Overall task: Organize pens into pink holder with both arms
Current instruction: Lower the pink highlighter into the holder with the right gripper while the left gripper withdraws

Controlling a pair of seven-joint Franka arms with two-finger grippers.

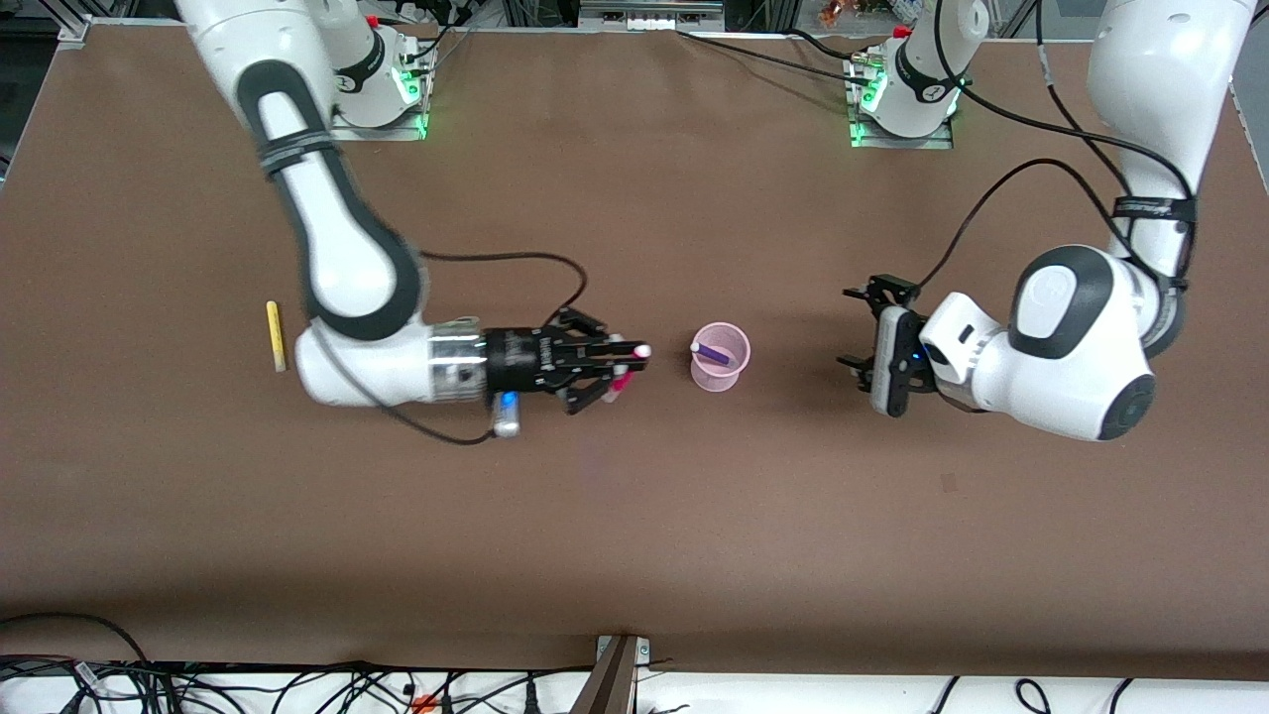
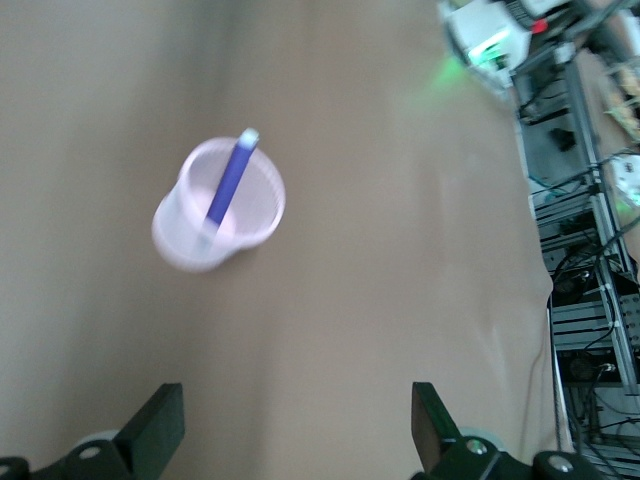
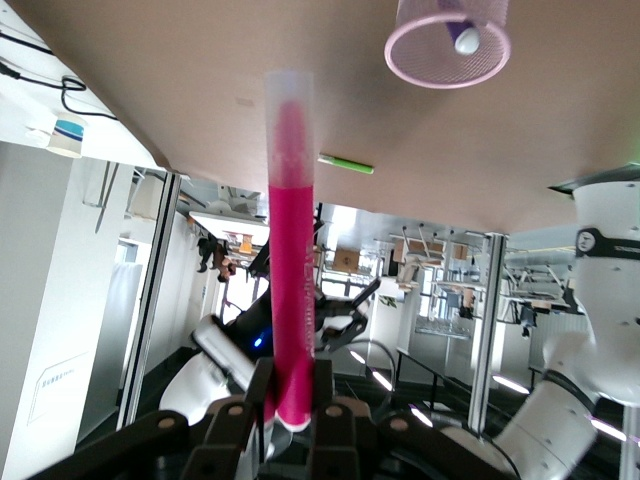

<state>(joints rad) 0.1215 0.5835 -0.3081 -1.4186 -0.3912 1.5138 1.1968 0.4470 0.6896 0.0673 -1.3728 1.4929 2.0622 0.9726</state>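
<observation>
The pink holder [image 1: 721,371] stands mid-table with the dark purple-blue pen [image 1: 710,351] leaning inside it. Both also show in the left wrist view, the holder [image 2: 190,250] and the pen [image 2: 228,185]. My right gripper [image 1: 620,367] is beside the holder, toward the right arm's end of the table. It is shut on the magenta pink pen [image 3: 290,250], whose pale end points down at the table. My left gripper [image 1: 861,327] is open and empty, off the holder toward the left arm's end. The yellow pen [image 1: 276,335] lies on the table. The lime green pen [image 3: 345,163] shows only in the right wrist view.
Black cables trail from both arms over the brown table [image 1: 634,516]. The arm bases [image 1: 897,94] stand along the table edge farthest from the front camera.
</observation>
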